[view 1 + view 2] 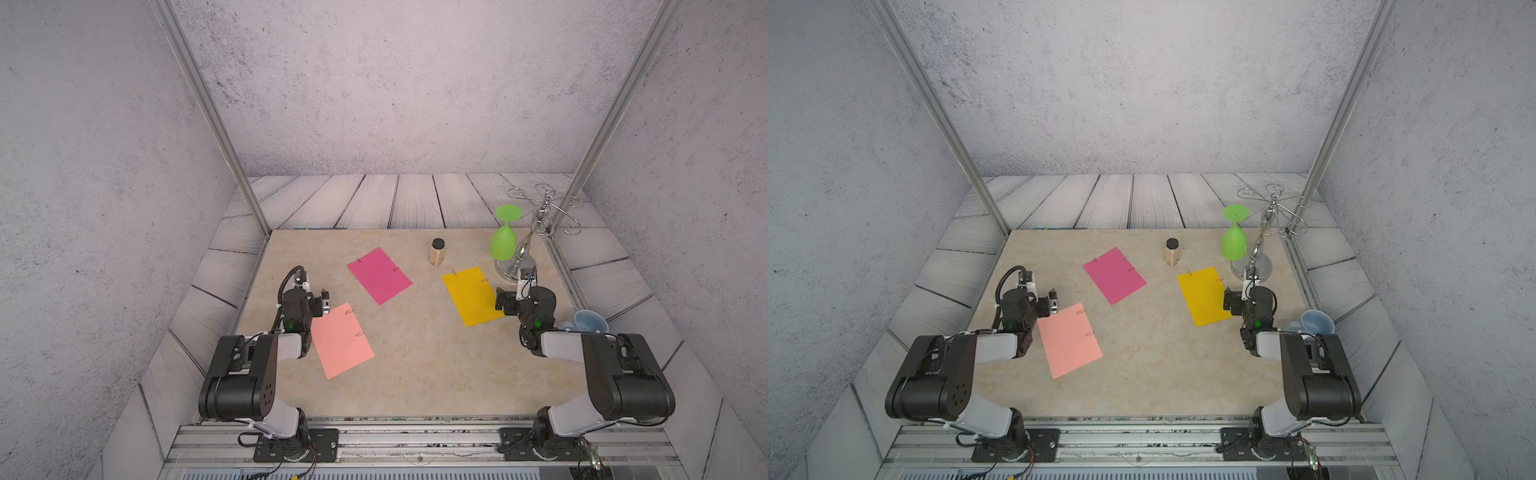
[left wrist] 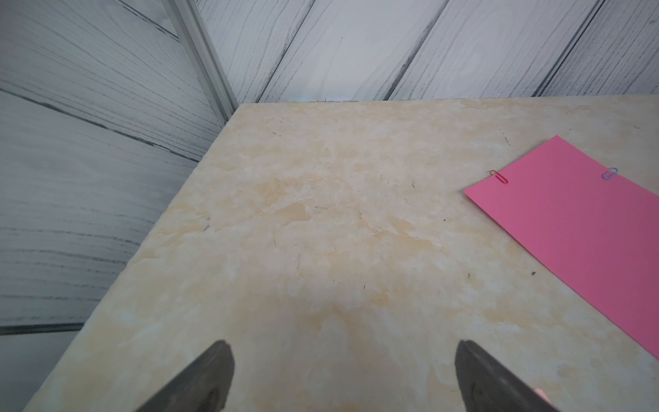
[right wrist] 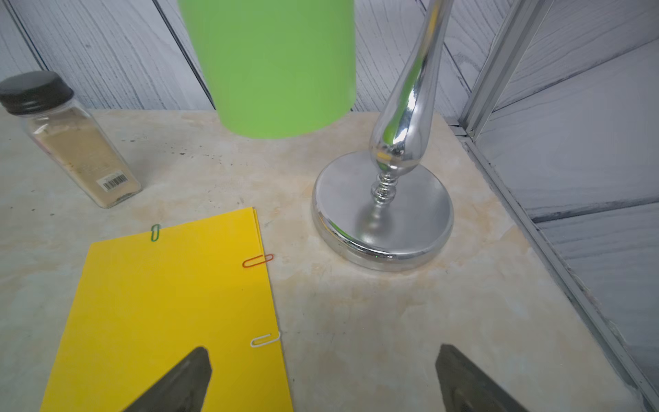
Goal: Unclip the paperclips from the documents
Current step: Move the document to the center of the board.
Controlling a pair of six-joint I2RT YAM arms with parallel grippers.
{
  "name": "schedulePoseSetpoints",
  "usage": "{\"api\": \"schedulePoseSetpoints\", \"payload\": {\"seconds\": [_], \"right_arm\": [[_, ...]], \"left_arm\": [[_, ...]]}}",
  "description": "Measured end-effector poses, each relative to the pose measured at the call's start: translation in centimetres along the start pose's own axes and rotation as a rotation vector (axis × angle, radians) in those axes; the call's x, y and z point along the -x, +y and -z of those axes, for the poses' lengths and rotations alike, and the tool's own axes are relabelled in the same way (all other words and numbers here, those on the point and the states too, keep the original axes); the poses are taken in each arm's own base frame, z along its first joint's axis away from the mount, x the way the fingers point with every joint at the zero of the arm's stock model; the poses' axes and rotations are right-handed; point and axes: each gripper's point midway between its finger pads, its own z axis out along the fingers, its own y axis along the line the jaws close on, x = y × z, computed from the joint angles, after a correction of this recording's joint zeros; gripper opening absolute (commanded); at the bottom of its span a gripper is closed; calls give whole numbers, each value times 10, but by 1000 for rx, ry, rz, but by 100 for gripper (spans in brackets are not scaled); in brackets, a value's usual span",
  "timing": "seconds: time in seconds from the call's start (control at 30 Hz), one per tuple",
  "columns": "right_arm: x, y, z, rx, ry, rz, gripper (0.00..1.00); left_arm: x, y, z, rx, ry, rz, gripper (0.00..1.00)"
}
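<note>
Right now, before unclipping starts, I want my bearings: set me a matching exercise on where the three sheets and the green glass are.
1 salmon sheet
2 magenta sheet
3 yellow sheet
4 green glass

a hanging upside down from the chrome rack
b partly beneath the right fingers
c beside the left fingers
d flat, away from both arms

Pairs: 1-c, 2-d, 3-b, 4-a

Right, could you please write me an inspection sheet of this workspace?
Surface: beige marbled table, faint specks.
Job's things: salmon sheet, magenta sheet and yellow sheet lie flat, apart; paperclips on edges of all three.
Clutter: spice jar; green goblet hanging upside down on chrome rack; pale blue cup at table's right edge.
Grippers: left gripper open, empty, over bare table; right gripper open, empty, at yellow sheet's edge.
Cables: black cable looped behind left gripper; wires by front rail.
Surroundings: grey wood-print panels, aluminium posts.
</note>
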Motion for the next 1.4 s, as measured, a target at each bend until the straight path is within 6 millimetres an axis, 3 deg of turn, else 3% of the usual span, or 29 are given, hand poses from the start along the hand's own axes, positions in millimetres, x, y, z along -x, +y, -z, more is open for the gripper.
{"api": "schedulePoseSetpoints", "payload": {"seconds": [0.93,1.17,1.27,1.4], "right_arm": [[0,0,0,0,0,0,99],[-3,2,-3,15,58,3,99],[18,2,-10,13,120,-6,99],[57,0,-1,5,132,-56,99]], "left_arm": [[2,0,0,-1,-3,0,100],[4,-1,-2,-4,42,-7,93],[41,0,0,-4,45,-8,93],[104,0,18,-6,-43,14,93]]}}
